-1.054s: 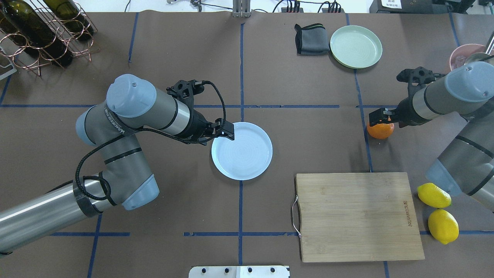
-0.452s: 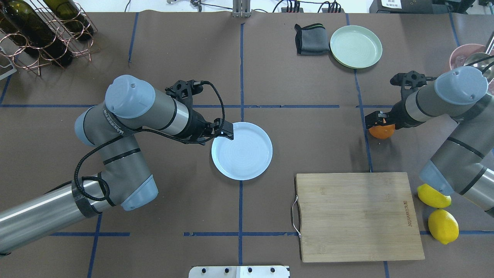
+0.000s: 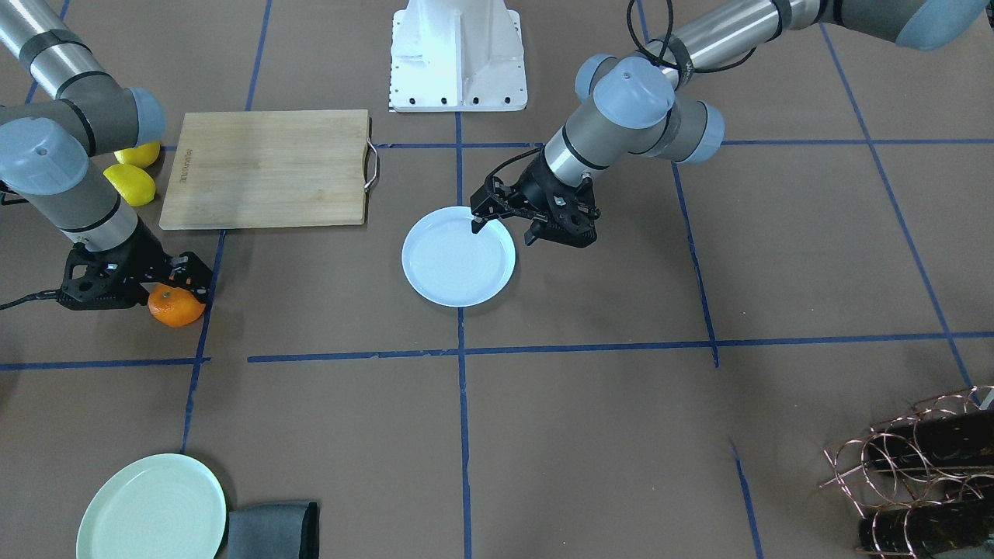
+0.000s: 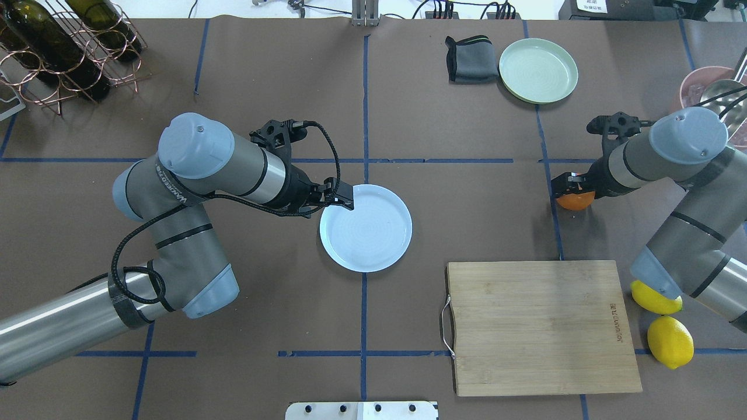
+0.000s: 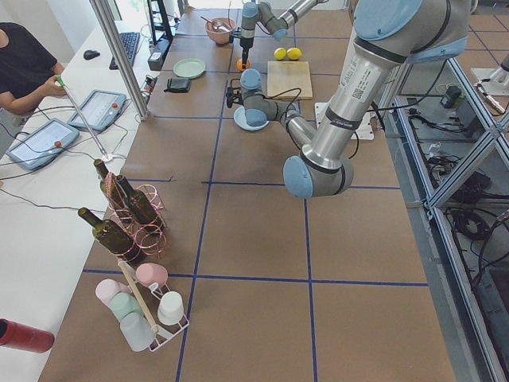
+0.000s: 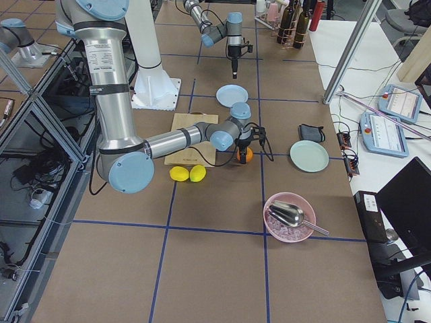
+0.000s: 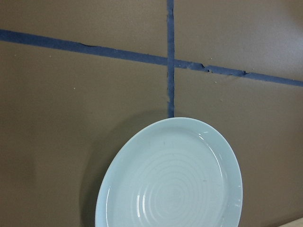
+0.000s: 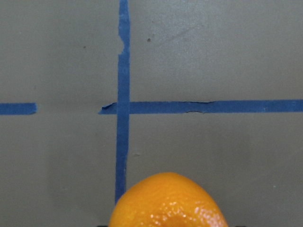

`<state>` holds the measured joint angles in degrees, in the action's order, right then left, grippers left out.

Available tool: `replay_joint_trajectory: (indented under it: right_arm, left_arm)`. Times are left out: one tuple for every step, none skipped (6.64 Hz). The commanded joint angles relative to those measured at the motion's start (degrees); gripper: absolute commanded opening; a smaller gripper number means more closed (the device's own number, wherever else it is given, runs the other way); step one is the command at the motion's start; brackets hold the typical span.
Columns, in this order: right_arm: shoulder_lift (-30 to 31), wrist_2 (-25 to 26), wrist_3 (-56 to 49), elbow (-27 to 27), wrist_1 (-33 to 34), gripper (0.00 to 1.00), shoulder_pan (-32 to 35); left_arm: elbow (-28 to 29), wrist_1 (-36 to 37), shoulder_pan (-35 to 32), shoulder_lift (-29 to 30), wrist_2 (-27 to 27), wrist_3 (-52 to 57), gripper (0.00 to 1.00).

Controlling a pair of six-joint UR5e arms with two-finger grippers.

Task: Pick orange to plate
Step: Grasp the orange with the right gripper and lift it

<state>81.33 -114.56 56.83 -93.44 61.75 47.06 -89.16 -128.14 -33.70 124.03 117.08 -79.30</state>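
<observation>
The orange (image 4: 575, 202) lies on the brown table at the right, beside a blue tape line, and fills the bottom of the right wrist view (image 8: 168, 203). My right gripper (image 4: 574, 186) is low over it and open, with a finger on either side (image 3: 172, 286). The bluish-white plate (image 4: 373, 233) sits empty at the table's middle (image 3: 458, 268) and shows in the left wrist view (image 7: 175, 189). My left gripper (image 4: 344, 201) hangs open above the plate's rim, holding nothing.
A wooden cutting board (image 4: 543, 326) lies near the front right, with two lemons (image 4: 670, 341) beside it under the right arm. A mint-green plate (image 4: 538, 70) and grey cloth (image 4: 471, 58) are at the back. A bottle rack (image 4: 58, 46) stands back left, a pink bowl (image 6: 289, 217) far right.
The right arm has lowered, bringing its gripper down around the orange. The orange, plate and left arm have stayed put.
</observation>
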Motion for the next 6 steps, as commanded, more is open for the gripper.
replay_joint_trajectory:
  right_arm:
    - [-0.03,0.39,-0.05,-0.08,-0.05,0.04,-0.21]
    - [-0.12,-0.04,-0.14,-1.03,-0.05,0.0,-0.21]
    - [-2.64,-0.22,0.64,-4.0,1.25,0.0,-0.13]
    - [-7.19,-0.22,4.65,-4.47,3.61,0.0,-0.74]
    - [-12.46,0.04,11.82,-4.38,4.85,0.0,-3.7]
    - [-16.86,1.34,18.51,-4.04,4.95,0.0,-8.25]
  left_arm:
    - [-0.14,0.0,-0.05,-0.01,-0.01,-0.07,1.0]
    - [-0.49,0.0,-0.05,-0.01,-0.01,-0.07,1.0]
    - [-2.67,0.09,-0.49,-0.19,-0.01,-0.07,1.0]
    - [-8.0,0.09,-0.84,-4.19,-0.01,-0.07,1.0]
    - [-12.14,0.09,-2.24,-7.1,0.08,0.28,1.0]
    - [-14.53,0.09,-4.34,-10.7,0.43,0.89,1.0]
